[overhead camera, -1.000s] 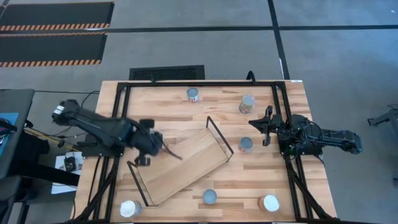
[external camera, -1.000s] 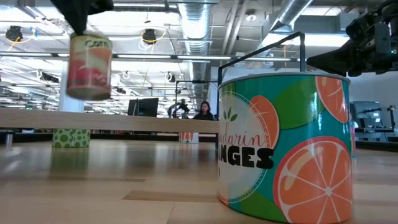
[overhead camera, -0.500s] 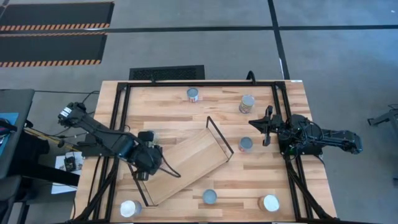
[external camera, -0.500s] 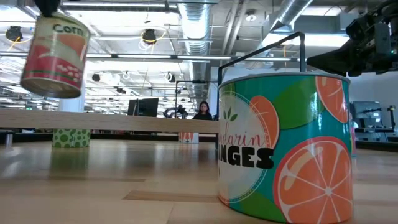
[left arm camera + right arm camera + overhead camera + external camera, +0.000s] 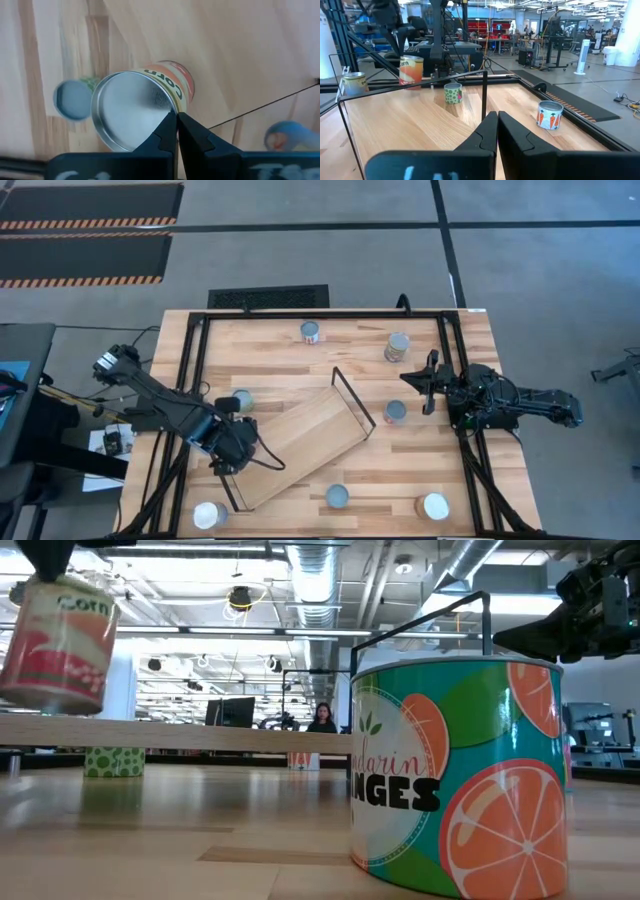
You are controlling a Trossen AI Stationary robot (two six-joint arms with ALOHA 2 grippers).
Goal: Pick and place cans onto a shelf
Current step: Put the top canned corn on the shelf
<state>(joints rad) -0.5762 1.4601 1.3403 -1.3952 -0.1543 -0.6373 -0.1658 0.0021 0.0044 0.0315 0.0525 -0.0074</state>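
Note:
My left gripper [image 5: 236,446] is over the left end of the shelf [image 5: 305,432], a light-wood board with black wire end frames. It is shut on a corn can with an orange-red label [image 5: 58,645], held in the air; the can also shows in the left wrist view [image 5: 135,112]. In the high view the gripper hides the can. My right gripper [image 5: 431,385] waits shut and empty at the table's right side, near a blue-grey-topped can [image 5: 395,412]. My left gripper pinches the corn can's top rim [image 5: 169,111] at one spot on its edge between its two fingers. The fingers come from above, pointing down. The can hangs below them, tilted and clear of the table and the shelf [image 5: 58,645].
A green dotted can [image 5: 241,400] stands just beyond the left gripper. Other cans stand at the far edge [image 5: 310,332] [image 5: 397,347] and along the near edge [image 5: 209,515] [image 5: 338,497] [image 5: 435,506]. A mandarin-orange can [image 5: 460,770] fills the low view's right.
My left gripper has carried the corn can toward the table's near edge and a little left, to over the shelf's left end, uncovering the green dotted can. The can has tipped from upright to a tilt and stays clear of the table.

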